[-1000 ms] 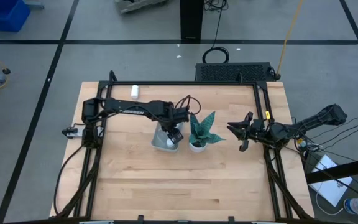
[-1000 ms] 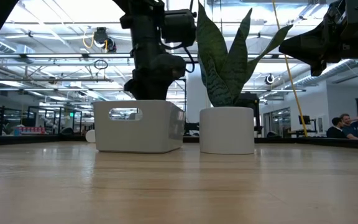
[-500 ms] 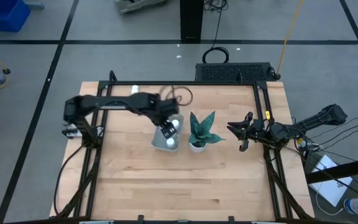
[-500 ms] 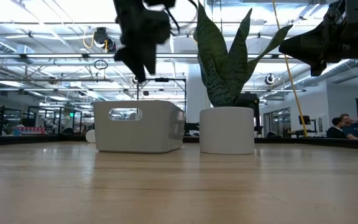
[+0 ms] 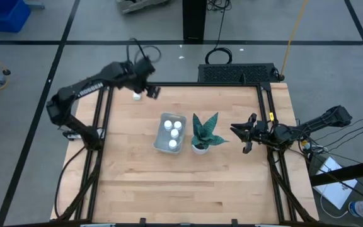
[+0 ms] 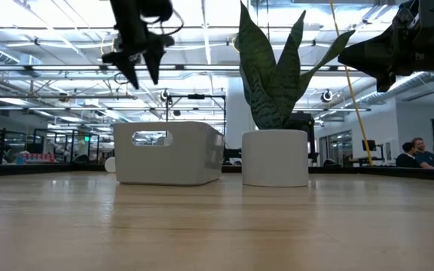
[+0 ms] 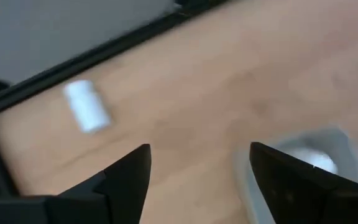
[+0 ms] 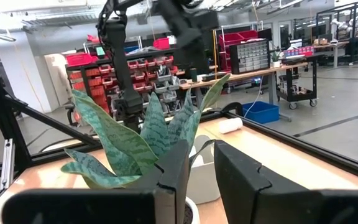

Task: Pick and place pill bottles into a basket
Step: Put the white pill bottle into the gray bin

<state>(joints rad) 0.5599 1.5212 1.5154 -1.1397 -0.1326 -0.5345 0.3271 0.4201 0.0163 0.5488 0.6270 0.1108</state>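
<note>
Left gripper point(image 5: 147, 92) — above lone bottle point(image 5: 136, 94)

A robotics lab or workshop: shelves of red parts bins point(image 8: 151, 65), a drawer cabinet point(image 8: 248, 56), workbenches, exposed ceiling trusses point(image 6: 44, 71), a taped concrete floor point(image 5: 30, 69), seated people point(image 6: 417, 153).

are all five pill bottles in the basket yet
No, the high view shows four pill bottles in the basket, while a fifth bottle lies on the table near the far edge.
</note>
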